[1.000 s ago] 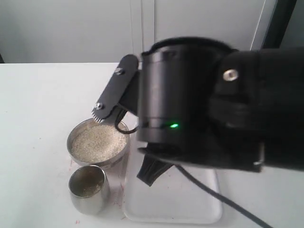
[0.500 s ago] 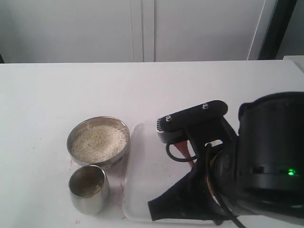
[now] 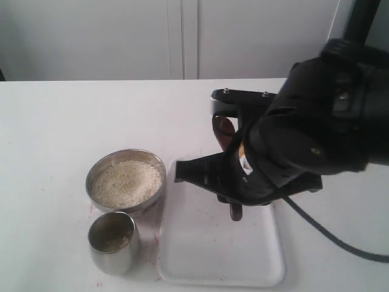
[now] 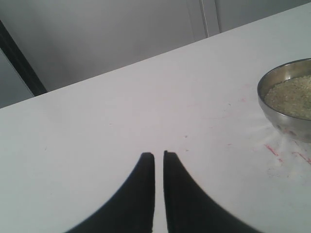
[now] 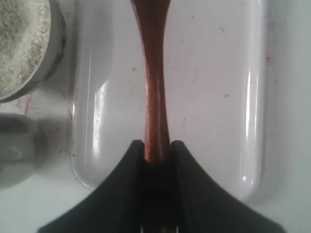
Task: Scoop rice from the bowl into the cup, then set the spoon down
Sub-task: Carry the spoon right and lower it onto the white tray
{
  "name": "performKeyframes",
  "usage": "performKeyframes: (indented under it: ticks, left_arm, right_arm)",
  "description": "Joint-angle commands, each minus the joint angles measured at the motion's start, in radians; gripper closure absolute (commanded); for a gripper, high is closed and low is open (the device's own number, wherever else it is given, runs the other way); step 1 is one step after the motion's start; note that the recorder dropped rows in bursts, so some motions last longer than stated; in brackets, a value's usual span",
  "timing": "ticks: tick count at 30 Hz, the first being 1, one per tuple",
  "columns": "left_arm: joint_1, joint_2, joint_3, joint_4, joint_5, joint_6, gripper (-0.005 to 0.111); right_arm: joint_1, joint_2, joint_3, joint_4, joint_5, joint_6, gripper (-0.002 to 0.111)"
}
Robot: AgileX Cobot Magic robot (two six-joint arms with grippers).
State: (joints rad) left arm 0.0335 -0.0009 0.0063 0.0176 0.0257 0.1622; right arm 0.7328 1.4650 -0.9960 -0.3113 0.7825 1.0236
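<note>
**Spoon clamped in your right gripper, over the tray**

The dark reddish-brown wooden spoon [image 5: 154, 92] sits in your right gripper [image 5: 156, 145], whose two black fingers pinch the slim handle from either side. It hangs over the white rectangular plastic tray [image 3: 219, 255]; you cannot tell whether its end touches the tray.

In the exterior view your right arm reaches in from the right, its wrist bent down over the tray's far half and hiding most of the spoon.

Just beside the tray stands the wide shallow steel bowl [image 3: 91, 176], full of white rice [image 3: 126, 182]. The small steel cup [image 3: 115, 252] stands next to the bowl and has grains inside.

Your left gripper [image 4: 159, 156] is low over the white table [image 3: 61, 115], its fingers drawn together to a thin slit, grasping nothing.
</note>
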Motion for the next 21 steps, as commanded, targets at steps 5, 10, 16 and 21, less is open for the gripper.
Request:
performKeyframes:
  ticks: [5,10,16,21]
  left_arm:
    - [-0.007,0.001,-0.006,-0.009,-0.006,-0.001,0.092]
    - [-0.007,0.001,-0.006,-0.009,-0.006,-0.001,0.092]
    - [-0.007,0.001,-0.006,-0.009,-0.006,-0.001,0.092]
    - [-0.007,0.001,-0.006,-0.009,-0.006,-0.001,0.092]
  right_arm:
    - [-0.017,0.225,-0.048,0.073,-0.004,-0.037,0.108]
    - [-0.017,0.314,-0.048,0.078,-0.039,-0.037,0.108]
    - [-0.017,0.326,-0.048,0.078,-0.051,-0.084,0.108]
    - [-0.017,0.333,-0.050,0.078,-0.059,-0.136,0.107]
